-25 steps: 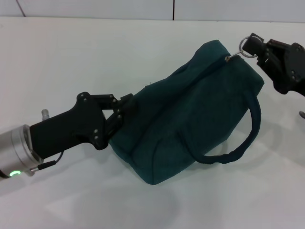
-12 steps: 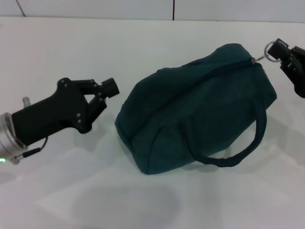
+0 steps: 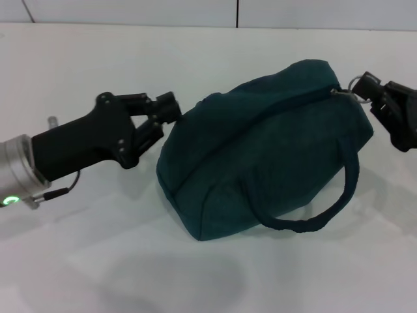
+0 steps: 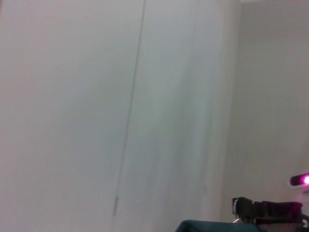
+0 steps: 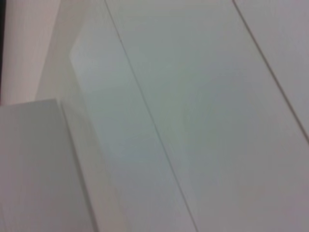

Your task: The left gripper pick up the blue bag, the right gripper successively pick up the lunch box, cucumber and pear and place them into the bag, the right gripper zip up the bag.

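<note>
A dark teal, boxy fabric bag, the blue bag [image 3: 260,147], is standing upright on the white table [image 3: 98,65], zipped closed along its top seam, with one loop handle [image 3: 313,208] curving down onto the tabletop at the near side. To its left, the left gripper [image 3: 163,120], a black two-fingered claw on a black arm with a silver cuff and a green glowing ring [image 3: 9,200], is reaching in high over the table; its fingers are nearly closed, with the tips just beside or brushing the bag's left end (contact is hard to judge) and nothing clamped between them. Farther back, at the bag's far right corner, the right gripper [image 3: 368,88], another black claw, is pinching the silver ring pull [image 3: 355,85] of the zipper, its fingers pressed together on it. In the left wrist view, a sliver of the teal fabric [image 4: 207,226] is showing beneath a pale wall, with the right gripper [image 4: 268,210] just beyond it. The right wrist view is showing only pale wall panels.
</note>
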